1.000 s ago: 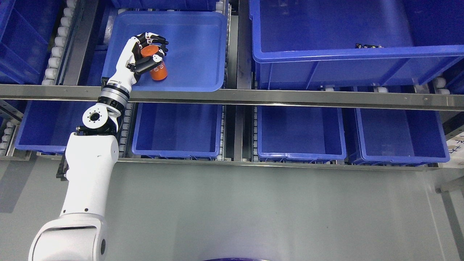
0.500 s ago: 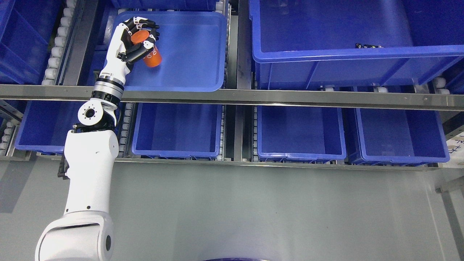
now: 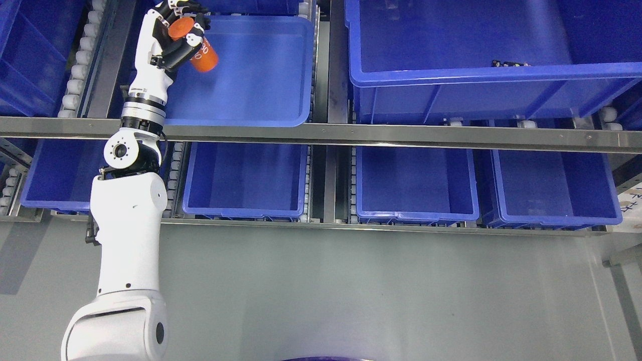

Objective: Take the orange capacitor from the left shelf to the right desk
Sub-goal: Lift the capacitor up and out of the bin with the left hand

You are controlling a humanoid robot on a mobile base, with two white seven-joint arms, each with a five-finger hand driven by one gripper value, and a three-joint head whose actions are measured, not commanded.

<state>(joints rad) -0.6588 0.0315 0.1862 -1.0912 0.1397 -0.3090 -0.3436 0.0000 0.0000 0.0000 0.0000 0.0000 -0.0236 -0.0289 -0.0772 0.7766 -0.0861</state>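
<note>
My left hand wraps orange capacitor, tilted above shelf tray far-left corner. Rigid, likely light, smooth can (may slip); I judge mid-body grip best.

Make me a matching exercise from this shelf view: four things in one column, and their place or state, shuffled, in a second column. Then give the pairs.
Things
1. orange capacitor
2. left hand
3. shallow blue tray
4. small dark part

Place or state
A. lies in the large blue bin at upper right
B. tilted, held above the tray's left corner
C. sits on the upper shelf, nothing resting in it
D. fingers curled round a cylinder

Pairs: 1-B, 2-D, 3-C, 4-A
</note>
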